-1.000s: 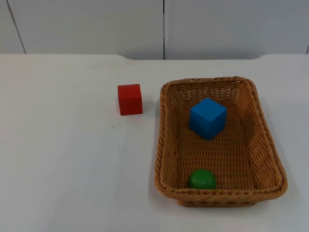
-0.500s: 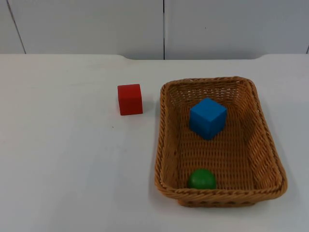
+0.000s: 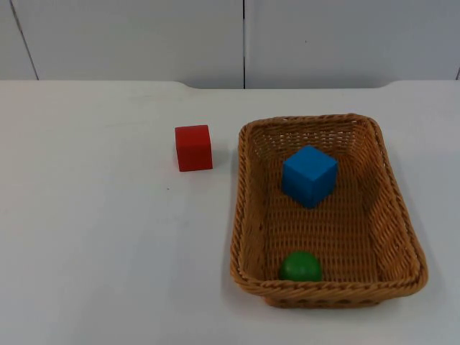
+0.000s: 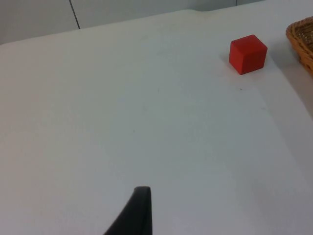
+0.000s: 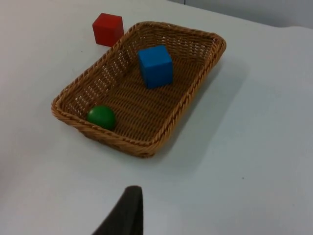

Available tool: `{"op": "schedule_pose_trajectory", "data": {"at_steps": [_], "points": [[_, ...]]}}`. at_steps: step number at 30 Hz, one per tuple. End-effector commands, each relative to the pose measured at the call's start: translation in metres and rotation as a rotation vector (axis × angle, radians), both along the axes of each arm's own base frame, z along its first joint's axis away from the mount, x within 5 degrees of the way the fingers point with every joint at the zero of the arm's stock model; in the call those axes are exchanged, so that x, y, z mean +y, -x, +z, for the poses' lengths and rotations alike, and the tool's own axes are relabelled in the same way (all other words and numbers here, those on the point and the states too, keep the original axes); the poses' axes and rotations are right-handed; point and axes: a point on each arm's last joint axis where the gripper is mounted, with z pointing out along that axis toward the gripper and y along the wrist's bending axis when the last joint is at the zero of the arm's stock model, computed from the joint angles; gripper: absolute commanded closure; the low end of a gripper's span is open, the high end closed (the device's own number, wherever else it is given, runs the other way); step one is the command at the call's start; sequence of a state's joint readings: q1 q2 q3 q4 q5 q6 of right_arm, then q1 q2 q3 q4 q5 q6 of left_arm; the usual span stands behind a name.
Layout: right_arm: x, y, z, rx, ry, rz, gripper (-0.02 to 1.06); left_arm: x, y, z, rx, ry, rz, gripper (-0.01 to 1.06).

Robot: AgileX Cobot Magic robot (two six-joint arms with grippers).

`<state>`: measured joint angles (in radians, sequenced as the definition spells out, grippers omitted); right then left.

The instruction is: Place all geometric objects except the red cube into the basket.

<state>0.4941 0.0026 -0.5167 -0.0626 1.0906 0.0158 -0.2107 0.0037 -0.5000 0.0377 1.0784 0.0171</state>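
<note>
The wicker basket (image 3: 327,295) stands on the white table (image 3: 93,251), towards the right side in the top view, w/ its long axis running away from the camera. Inside it are two things: the blue cube (image 3: 309,175) sits on the basket floor in the far half, turned a bit so one corner faces forward, and the green ball (image 3: 300,267) lies at the near end, touching or almost touching the near wall. Cube and ball are well apart from each other. The red cube (image 3: 193,147) is outside, on the table just beside the basket's far left corner, not touching the rim. In the right wrist view the same layout is seen: basket (image 5: 146,147), blue cube (image 5: 155,66), green ball (image 5: 101,117) and red cube (image 5: 107,29) beyond the rim. The left wrist view has the red cube (image 4: 248,54) near the basket edge (image 4: 303,41), w/ open table between them. The left tool waits above bare table, well apart from the red cube; one black fingertip (image 4: 134,215) is seen, so I cannot tell its state. The right tool hangs above the table off the basket's near short end, also one fingertip (image 5: 124,213) seen, state cannot be told.
</note>
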Motion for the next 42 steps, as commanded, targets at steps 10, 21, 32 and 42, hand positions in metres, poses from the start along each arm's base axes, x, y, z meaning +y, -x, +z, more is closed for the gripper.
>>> {"op": "schedule_pose_trajectory", "data": {"at_steps": [10,21,32,42], "points": [[-0.0001,-0.0005,0.0003,-0.011,-0.006,0.000,-0.01,-0.0004,-0.0001,-0.0014,0.000,0.003,0.000,0.00],[0.0003,0.0002,0.0003,-0.011,-0.005,-0.094,-0.01,-0.0003,-0.0001,-0.0014,0.000,0.001,0.001,0.00],[0.0021,0.0022,0.0004,-0.014,-0.004,-0.390,-0.01,-0.0003,-0.0001,-0.0014,0.000,0.001,0.001,0.00],[0.0023,0.0024,0.0004,-0.014,-0.004,-0.421,-0.01,-0.0003,-0.0001,-0.0014,0.000,0.001,0.001,0.00]]}}
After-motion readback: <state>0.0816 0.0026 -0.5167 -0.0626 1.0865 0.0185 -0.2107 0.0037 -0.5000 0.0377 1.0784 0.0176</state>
